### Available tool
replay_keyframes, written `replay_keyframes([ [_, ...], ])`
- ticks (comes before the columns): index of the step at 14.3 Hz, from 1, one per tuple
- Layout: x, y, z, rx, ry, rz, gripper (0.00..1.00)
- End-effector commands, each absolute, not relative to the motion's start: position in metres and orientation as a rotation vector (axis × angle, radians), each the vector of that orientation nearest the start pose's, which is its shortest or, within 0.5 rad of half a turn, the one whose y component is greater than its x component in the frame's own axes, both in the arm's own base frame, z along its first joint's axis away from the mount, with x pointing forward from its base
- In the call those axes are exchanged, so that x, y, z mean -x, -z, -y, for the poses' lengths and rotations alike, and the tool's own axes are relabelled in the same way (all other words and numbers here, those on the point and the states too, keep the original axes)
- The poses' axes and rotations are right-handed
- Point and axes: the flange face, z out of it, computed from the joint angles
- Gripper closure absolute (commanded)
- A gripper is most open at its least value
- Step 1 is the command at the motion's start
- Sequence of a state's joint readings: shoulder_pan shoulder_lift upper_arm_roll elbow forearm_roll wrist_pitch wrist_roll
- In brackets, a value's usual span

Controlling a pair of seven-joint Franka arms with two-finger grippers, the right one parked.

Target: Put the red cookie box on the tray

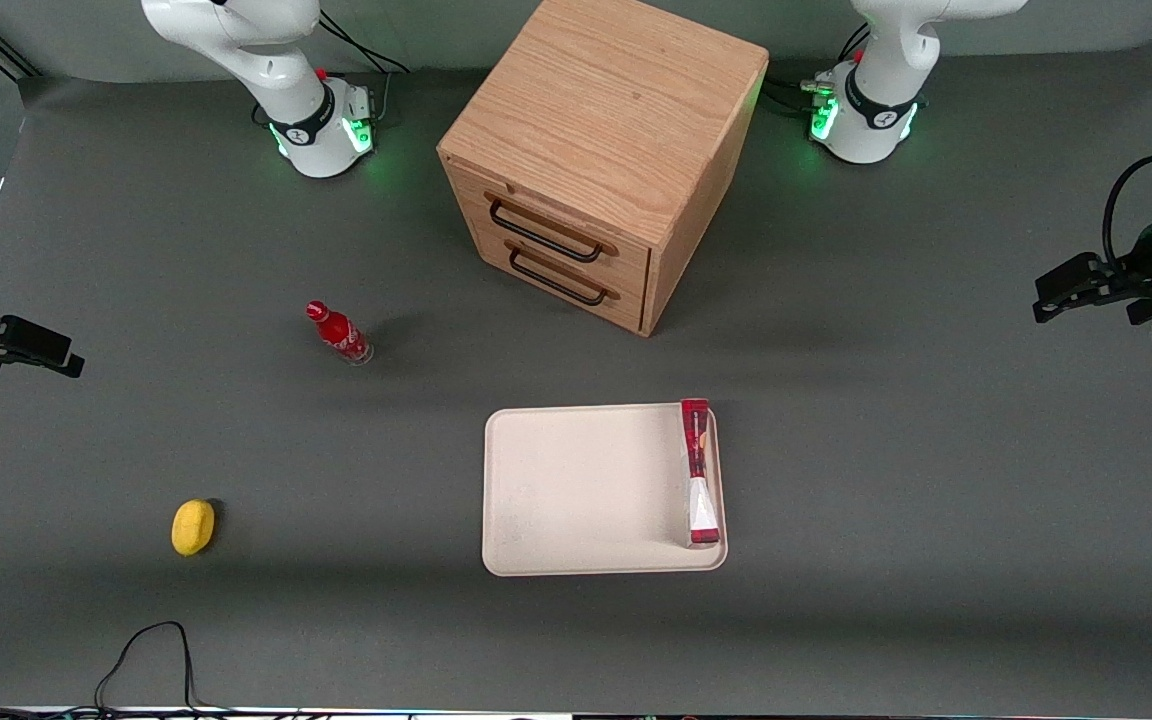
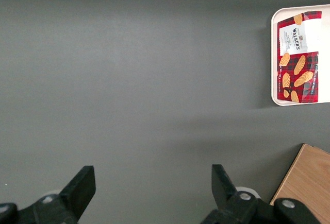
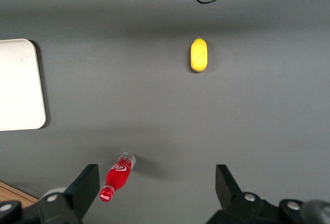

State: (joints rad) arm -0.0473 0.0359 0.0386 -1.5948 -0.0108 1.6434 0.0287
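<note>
The red cookie box (image 1: 698,470) stands on its narrow side in the cream-white tray (image 1: 576,490), along the tray's rim toward the working arm's end. The left wrist view shows the box's tartan face with printed cookies (image 2: 299,59) inside the tray's rim (image 2: 274,54). My left gripper (image 1: 1044,298) hangs far from the tray, at the working arm's end of the table, well apart from the box. It is open (image 2: 152,183), with only bare grey table between its fingers.
A wooden two-drawer cabinet (image 1: 596,170) stands farther from the front camera than the tray. A small red bottle (image 1: 339,334) and a yellow lemon (image 1: 193,526) lie toward the parked arm's end. A black cable (image 1: 146,650) loops near the front edge.
</note>
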Motion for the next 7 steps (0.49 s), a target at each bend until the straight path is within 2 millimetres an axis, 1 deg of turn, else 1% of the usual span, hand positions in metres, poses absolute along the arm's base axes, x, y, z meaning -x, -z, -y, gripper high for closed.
replay_keyframes([
  [1,-0.562,-0.6069,0.0058,3.152,0.025,-0.115,0.0],
  [7,-0.5606,-0.6043,0.0039,3.137,0.0,-0.217,0.0],
])
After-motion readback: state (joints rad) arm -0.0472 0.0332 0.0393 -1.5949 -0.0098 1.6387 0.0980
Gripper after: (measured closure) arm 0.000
